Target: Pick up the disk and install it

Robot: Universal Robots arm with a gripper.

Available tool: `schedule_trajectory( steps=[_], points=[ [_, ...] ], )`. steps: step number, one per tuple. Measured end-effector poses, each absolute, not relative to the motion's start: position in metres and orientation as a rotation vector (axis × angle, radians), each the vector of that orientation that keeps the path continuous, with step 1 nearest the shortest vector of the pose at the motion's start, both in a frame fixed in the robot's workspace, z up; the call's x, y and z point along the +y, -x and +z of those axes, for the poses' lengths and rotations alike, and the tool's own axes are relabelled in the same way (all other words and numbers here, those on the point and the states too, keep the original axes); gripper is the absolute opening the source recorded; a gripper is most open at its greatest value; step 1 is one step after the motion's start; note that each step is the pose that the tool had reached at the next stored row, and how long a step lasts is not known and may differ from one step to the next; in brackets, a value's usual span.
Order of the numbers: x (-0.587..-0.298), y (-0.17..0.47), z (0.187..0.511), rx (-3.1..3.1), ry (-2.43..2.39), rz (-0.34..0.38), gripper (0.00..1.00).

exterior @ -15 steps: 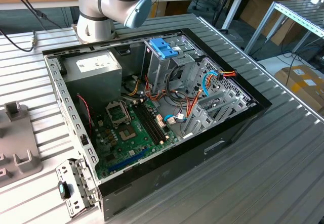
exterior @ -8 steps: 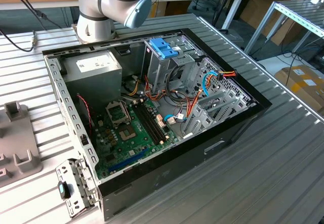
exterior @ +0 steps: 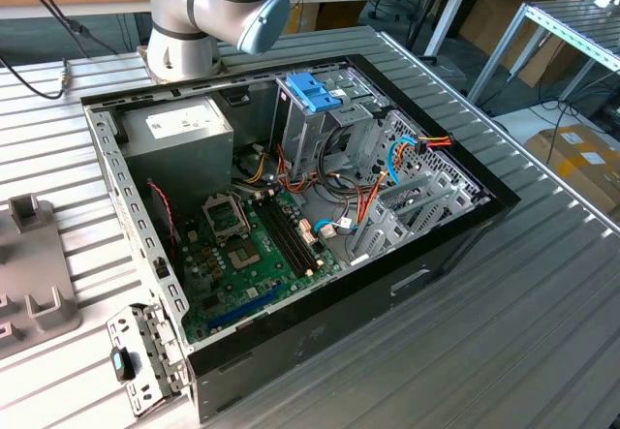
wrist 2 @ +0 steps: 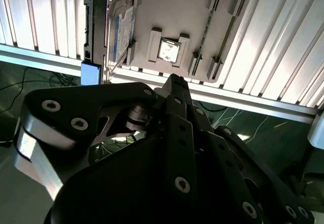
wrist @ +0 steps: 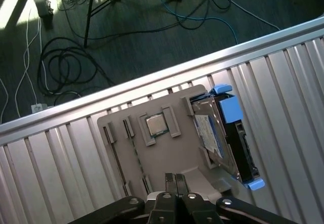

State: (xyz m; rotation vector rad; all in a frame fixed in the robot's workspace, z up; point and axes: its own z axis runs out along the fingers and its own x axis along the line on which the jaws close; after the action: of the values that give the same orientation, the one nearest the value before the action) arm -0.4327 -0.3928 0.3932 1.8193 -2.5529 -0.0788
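Pinched shut and empty, the claw (wrist: 172,176) hangs over the counter (wrist: 288,87), apart from the disk (wrist: 225,138) standing on edge in a grey holder (wrist: 167,158), which lies at nine o'clock from the computer case (exterior: 320,342) in the exterior view, the disk's label too small to read.

Soft, even light fills the exterior view, and the inside of the computer case (exterior: 339,324) is shaded under its walls. In the second wrist view hard sunlight glares off the ribbed table (wrist 2: 283,42), bleaching slats white, and the backlit gripper (wrist 2: 176,81) is nearly black. In the first wrist view sun patches streak the dim floor (wrist: 126,42).
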Motion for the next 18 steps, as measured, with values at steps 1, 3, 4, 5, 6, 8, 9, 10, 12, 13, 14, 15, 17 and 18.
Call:
schedule_trajectory(
  steps=[1,3,4,5,6,8,9,10,12,13,14,15,17,18],
  points=[
    [-0.3928,0.4327,0.3932,-2.551,-1.823,-0.079,0.11],
    [-0.3928,0.4327,0.3933,-2.542,-1.833,-0.079,0.11],
    [-0.3928,0.4327,0.3933,-2.539,-1.838,-0.079,0.11],
    [-0.3928,0.4327,0.3933,-2.537,-1.841,-0.079,0.11],
    [-0.3928,0.4327,0.3933,-2.534,-1.844,-0.079,0.11],
    [-0.3928,0.4327,0.3933,-2.528,-1.853,-0.079,0.11],
    [-0.3928,0.4327,0.3933,-2.522,-1.860,-0.079,0.11],
    [-0.3928,0.4327,0.3933,-2.519,-1.865,-0.079,0.11],
    [-0.3928,0.4327,0.3933,-2.513,-1.873,-0.079,0.11],
    [-0.3928,0.4327,0.3933,-2.509,-1.877,-0.079,0.11],
    [-0.3928,0.4327,0.3932,-2.507,-1.880,-0.079,0.11],
    [-0.3928,0.4327,0.3933,-2.504,-1.883,-0.079,0.11],
    [-0.3927,0.4328,0.3933,-2.499,-1.890,-0.079,0.11],
    [-0.3927,0.4327,0.3933,-2.497,-1.893,-0.079,0.11]
  ],
)
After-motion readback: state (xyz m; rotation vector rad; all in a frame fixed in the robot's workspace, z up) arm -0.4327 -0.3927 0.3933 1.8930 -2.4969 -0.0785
